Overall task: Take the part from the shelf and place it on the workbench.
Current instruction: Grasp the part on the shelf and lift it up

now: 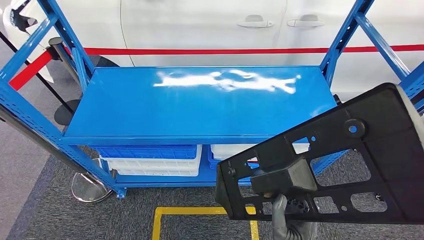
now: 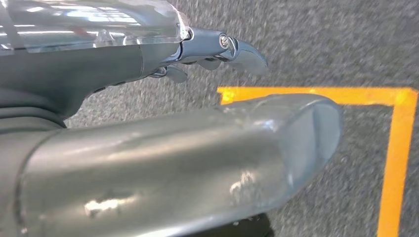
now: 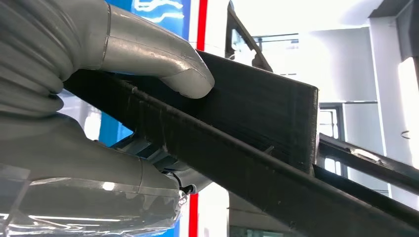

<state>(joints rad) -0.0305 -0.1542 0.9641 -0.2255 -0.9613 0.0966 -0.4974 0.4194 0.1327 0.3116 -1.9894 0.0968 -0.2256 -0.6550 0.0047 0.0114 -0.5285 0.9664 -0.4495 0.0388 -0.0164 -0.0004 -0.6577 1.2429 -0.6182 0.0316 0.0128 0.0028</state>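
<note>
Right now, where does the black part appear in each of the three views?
Head view: black part, lower right, in front of the blue shelf.
Left wrist view: not in it.
Right wrist view: running across the middle, held by the right hand.
Shared landmark: the blue shelf.

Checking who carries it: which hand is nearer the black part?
Right. The right hand grips the black part, thumb pressed on it. The left hand hangs over carpet and yellow floor tape.

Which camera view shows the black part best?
The head view: the black part shows nearly whole, with its cut-outs and holes, held in front of the blue shelf. The right wrist view shows a close stretch of its dark edge under the right robot hand. The left wrist view shows grey floor.
</note>
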